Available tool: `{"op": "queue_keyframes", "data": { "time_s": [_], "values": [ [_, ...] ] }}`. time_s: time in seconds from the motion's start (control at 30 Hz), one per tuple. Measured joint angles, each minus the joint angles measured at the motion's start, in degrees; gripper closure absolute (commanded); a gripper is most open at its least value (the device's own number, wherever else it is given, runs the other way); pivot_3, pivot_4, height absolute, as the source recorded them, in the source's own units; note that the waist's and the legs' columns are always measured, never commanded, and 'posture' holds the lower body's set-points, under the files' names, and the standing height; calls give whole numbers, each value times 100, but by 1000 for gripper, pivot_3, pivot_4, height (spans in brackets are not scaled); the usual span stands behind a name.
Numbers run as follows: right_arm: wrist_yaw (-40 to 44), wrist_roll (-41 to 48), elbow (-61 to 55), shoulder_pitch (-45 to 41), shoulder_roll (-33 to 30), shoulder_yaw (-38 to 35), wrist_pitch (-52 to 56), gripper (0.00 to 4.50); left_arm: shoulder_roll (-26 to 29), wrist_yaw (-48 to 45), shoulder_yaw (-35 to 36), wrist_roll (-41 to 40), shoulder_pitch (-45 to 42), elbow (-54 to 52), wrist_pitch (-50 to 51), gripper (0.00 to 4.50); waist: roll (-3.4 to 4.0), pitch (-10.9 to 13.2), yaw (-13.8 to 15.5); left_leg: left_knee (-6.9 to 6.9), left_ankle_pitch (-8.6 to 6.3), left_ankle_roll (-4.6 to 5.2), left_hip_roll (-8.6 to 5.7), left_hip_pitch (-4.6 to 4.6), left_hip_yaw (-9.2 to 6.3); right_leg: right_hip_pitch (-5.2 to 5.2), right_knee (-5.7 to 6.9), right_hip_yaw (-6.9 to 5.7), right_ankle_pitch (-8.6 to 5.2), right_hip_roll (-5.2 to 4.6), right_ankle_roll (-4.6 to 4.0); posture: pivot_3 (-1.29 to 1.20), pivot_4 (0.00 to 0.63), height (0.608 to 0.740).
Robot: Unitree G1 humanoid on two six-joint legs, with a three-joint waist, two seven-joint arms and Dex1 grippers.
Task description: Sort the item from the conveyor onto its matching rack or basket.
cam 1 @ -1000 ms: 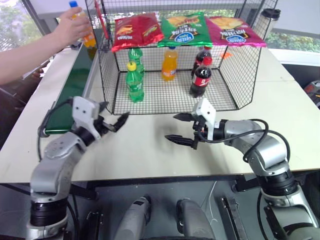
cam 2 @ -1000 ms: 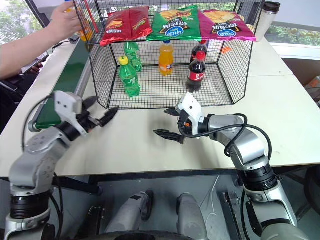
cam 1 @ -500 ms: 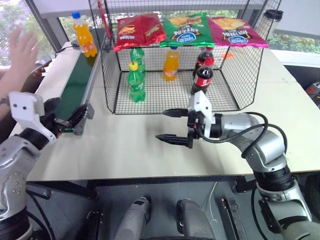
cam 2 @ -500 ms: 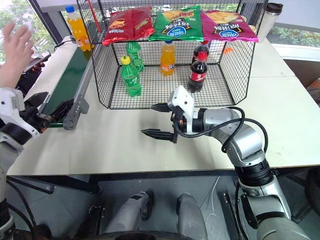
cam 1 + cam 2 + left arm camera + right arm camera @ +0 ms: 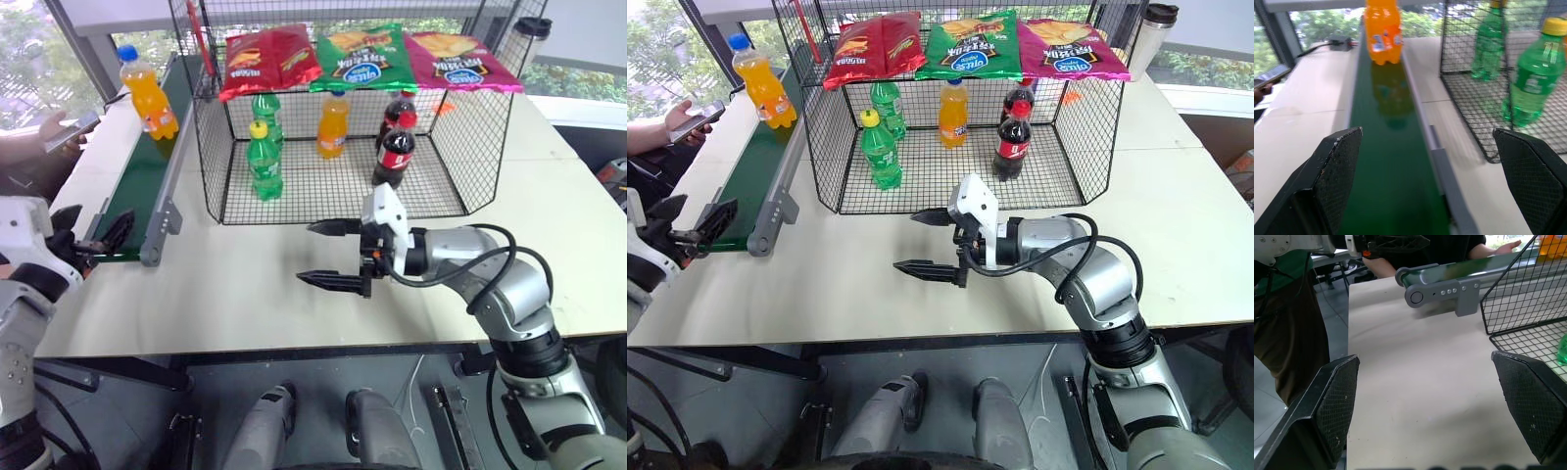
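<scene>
The orange soda bottle stands upright at the far end of the conveyor, straight ahead of the left gripper, whose fingers are wide apart and empty, like the right gripper.

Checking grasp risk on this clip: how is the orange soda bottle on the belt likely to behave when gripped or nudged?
The orange soda bottle stands upright on the conveyor, tall and narrow, so a nudge may well tip it. It looks full, so probably fairly heavy and stiff. Its smooth, round plastic could slip or roll.
</scene>
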Motion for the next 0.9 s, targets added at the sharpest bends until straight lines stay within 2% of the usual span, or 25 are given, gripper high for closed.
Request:
{"op": "queue_keyframes", "data": {
  "time_s": [0.5,0.9],
  "values": [
    [-10,-82,0,4,-60,31,-27,52,-245,124,-63,280,219,400,-700,0,0,0,1,-2,0,0,1,-3,0,0,-7,0,0,-1,0,0,150,739],
    [-44,-117,1,3,-98,56,-113,52,-312,292,-356,401,-122,604,-820,0,0,0,2,-2,0,0,1,-4,0,-1,-9,-1,0,0,1,0,150,739]
  ]
}}
